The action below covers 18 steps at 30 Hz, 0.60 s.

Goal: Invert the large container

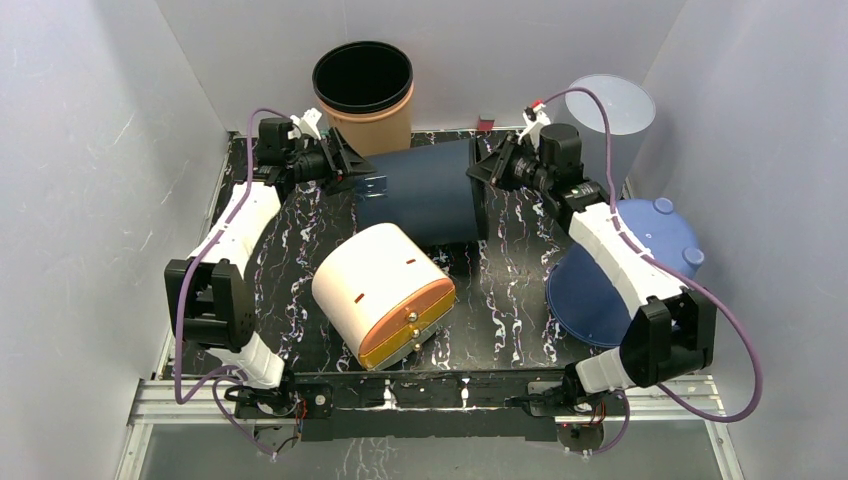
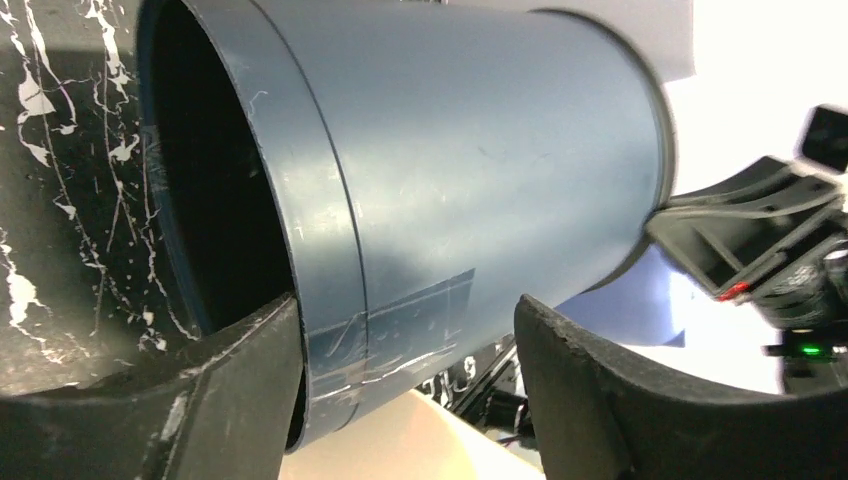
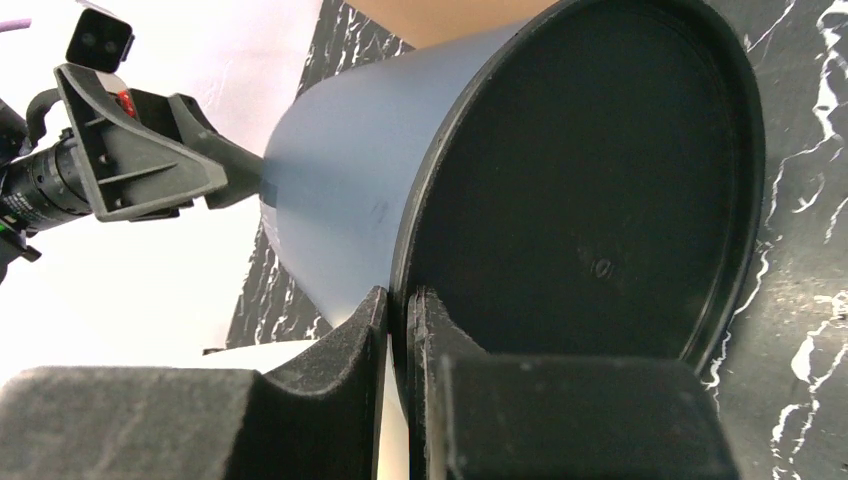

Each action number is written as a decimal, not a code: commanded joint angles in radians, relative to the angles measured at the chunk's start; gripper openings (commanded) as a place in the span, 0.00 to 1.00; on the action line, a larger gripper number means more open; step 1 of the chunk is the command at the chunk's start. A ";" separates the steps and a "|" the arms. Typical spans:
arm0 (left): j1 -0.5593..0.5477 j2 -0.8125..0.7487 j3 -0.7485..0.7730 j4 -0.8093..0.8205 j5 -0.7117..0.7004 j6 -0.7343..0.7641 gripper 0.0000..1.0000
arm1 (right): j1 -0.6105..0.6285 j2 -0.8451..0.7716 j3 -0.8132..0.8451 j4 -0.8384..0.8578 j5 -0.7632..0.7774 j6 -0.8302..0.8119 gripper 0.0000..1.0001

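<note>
Large container (image 1: 425,190) is on its side between both arms. I can't tell if it touches the bench (image 1: 500,300). Long axis runs straight from left fingers (image 2: 620,400) to right fingers (image 3: 330,350). The open mouth faces the left fingers, which are spread astride the rim wall, the outer one clear of it. The flat base faces the right fingers, which are pinched on its raised lip, so only that side has hold. Smooth matte dark-blue plastic, slightly tapered cylinder, banded mouth. Probably slippery.
</note>
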State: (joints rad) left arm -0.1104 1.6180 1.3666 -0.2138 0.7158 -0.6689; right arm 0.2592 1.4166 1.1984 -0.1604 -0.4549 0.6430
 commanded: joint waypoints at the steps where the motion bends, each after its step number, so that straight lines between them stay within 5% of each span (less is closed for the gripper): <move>1: -0.028 -0.014 0.027 -0.015 0.075 0.018 0.78 | 0.068 -0.051 0.213 -0.102 0.218 -0.169 0.00; 9: -0.028 -0.030 0.045 -0.053 0.029 0.030 0.98 | 0.139 0.044 0.510 -0.331 0.494 -0.462 0.00; 18: -0.028 -0.033 0.078 -0.096 -0.021 0.047 0.98 | 0.270 0.115 0.663 -0.446 0.705 -0.690 0.00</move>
State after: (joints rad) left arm -0.1371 1.6188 1.4025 -0.2810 0.7021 -0.6384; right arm 0.4610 1.5444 1.7679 -0.6758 0.1101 0.1120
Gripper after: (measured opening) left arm 0.982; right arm 0.075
